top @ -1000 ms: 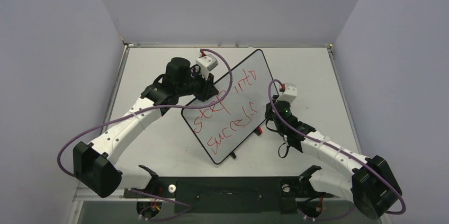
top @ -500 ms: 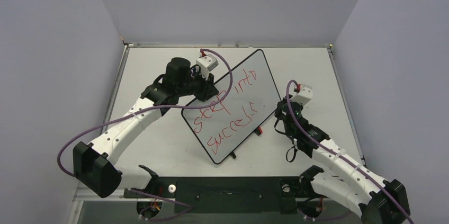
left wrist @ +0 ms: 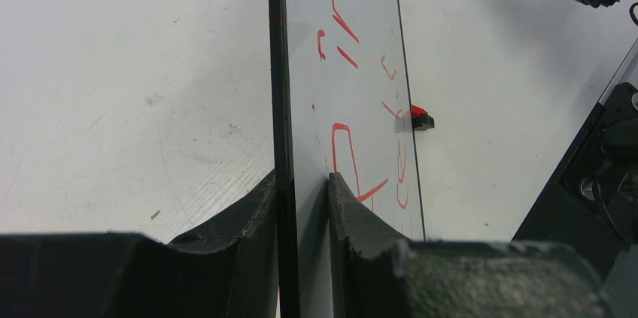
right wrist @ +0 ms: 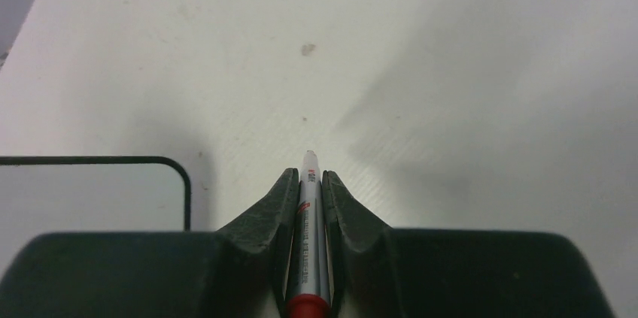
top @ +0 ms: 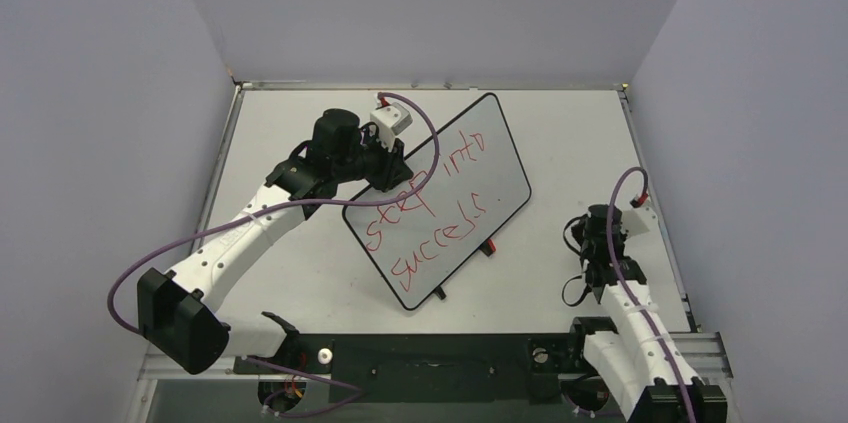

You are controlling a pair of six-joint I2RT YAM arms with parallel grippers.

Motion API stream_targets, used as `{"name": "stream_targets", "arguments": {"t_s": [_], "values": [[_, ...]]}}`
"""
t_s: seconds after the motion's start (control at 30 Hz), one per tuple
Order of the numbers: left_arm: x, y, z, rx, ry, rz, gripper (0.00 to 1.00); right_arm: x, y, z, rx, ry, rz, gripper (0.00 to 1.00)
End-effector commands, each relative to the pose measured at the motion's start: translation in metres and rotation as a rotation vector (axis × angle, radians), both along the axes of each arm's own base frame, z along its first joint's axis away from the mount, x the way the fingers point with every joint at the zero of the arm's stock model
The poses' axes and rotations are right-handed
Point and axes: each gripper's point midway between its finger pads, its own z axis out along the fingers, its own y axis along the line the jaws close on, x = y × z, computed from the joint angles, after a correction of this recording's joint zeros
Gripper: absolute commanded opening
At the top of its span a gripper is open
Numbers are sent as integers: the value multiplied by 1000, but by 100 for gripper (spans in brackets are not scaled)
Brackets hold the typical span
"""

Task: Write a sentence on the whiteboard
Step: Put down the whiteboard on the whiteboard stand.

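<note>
Here I see my left gripper [left wrist: 301, 183] clamped on the edge of the large white, black-framed whiteboard [top: 497, 175]. The board sits askew mid-way across the pale grey tabletop [top: 280, 123], its red handwritten sentence [top: 425, 215] showing. My right gripper [right wrist: 310, 177], well apart at the right, pinches a slim silver red-ended marker [right wrist: 308, 235].

Seen edge-on from the left wrist, the whiteboard [left wrist: 305, 107] leaves its sentence [left wrist: 347, 56] unreadable; the marker [right wrist: 307, 235] runs off the right wrist view's bottom edge.
</note>
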Motion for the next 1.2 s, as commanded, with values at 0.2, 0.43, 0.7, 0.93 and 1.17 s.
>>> {"name": "stream_targets", "arguments": {"t_s": [0.2,0.43,0.7,0.93,1.17], "values": [[12,-2,31,-24,-164,-8,0,-1,10,-30,281,-32,84,0],[25,3,14,31,-151,43,0,1,7,5,202,-95,125,0],[32,2,-14,105,-107,35,8,3,11,13,175,-103,151,0],[36,6,-26,146,-107,37,23,6,14,22,164,-120,170,0],[34,10,-32,180,-101,27,20,5,17,21,162,-121,179,0]]}}
